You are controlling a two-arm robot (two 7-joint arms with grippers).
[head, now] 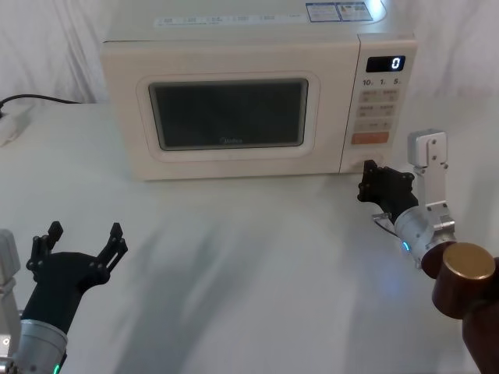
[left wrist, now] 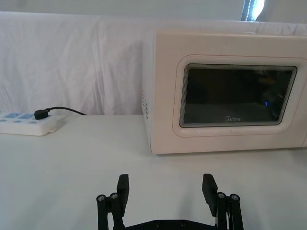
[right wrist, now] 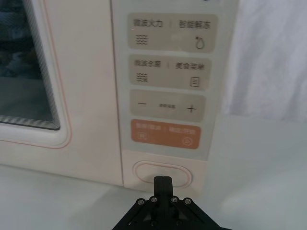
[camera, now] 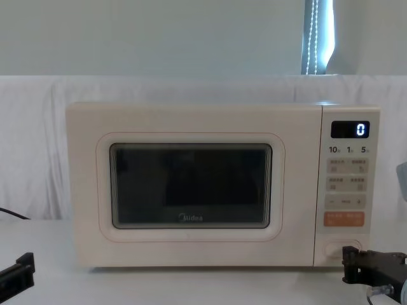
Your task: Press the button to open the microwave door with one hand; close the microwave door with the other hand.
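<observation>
The cream boxy microwave (head: 249,93) stands on the white worktop (head: 234,265), its wide cream door with dark glass window (camera: 191,187) shut, lettered "Midea"; the black display (camera: 350,129) reads "0" above "10", "1", "5". The right gripper (right wrist: 163,182), fingers pressed together and empty, sits at the large cream pill-shaped button (right wrist: 162,173) under the orange rectangular key (right wrist: 165,134). The left gripper (left wrist: 166,188) hovers low before the door, fingers spread wide, holding nothing.

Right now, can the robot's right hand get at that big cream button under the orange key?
Probably yes. The right hand, fingers shut, sits just in front of the button at the same height, with nothing between them. The microwave door looks closed.
</observation>
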